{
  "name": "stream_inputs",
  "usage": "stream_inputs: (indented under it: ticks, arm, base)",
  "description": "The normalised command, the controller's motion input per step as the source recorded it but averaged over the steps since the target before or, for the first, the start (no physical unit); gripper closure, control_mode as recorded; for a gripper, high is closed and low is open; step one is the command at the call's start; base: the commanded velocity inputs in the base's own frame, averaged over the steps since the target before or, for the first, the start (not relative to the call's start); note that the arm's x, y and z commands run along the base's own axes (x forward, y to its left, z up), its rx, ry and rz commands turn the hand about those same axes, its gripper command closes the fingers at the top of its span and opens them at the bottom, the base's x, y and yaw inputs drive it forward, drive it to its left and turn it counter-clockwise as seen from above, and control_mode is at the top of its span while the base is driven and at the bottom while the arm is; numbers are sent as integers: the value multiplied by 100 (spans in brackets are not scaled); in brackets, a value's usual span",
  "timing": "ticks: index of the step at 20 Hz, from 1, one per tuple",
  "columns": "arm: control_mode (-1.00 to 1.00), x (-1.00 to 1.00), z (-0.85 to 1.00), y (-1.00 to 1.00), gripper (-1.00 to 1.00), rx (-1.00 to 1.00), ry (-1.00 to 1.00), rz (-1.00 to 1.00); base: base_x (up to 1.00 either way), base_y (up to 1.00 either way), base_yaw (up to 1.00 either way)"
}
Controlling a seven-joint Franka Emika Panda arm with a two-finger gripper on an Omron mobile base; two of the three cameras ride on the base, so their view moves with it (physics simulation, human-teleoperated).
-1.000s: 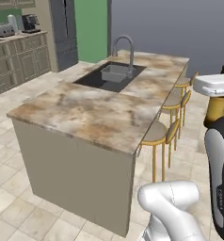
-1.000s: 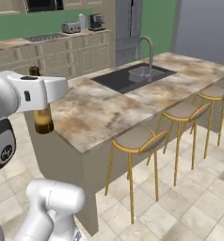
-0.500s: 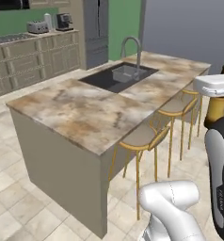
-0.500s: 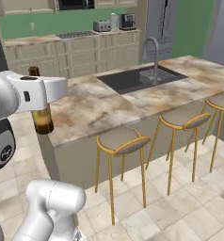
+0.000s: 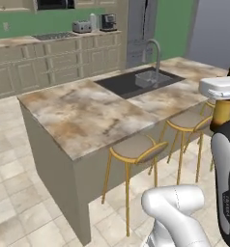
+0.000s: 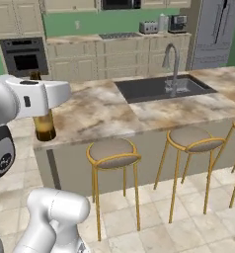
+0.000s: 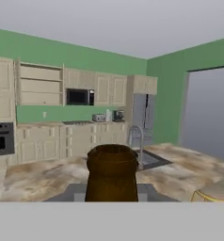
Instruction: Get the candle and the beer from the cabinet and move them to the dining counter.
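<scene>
Amber beer (image 6: 43,126) bottle held upright in the gripper (image 7: 112,190), fingers closed on its body, off the dining counter's (image 6: 114,111) corner; hand view shows its dark neck (image 7: 112,172) end-on.

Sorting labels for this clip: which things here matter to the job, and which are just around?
Job: beer, held in the end effector; dining counter; cabinet, doors open.
Just around: stools, sink, tap, oven, toaster.
</scene>
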Motion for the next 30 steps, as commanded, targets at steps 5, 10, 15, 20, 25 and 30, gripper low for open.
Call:
stream_inputs:
  ticks: [5,10,15,20,25,30]
  arm:
    - [100,0,0,0,100,0,0,0]
    - [100,0,0,0,100,0,0,0]
    - [100,0,0,0,100,0,0,0]
    - [100,0,0,0,100,0,0,0]
    - [100,0,0,0,100,0,0,0]
    - [100,0,0,0,100,0,0,0]
  base:
    - [22,-100,46]
    - [20,-100,46]
    - [18,-100,43]
    - [17,-100,36]
    - [12,-100,28]
    - [11,-85,15]
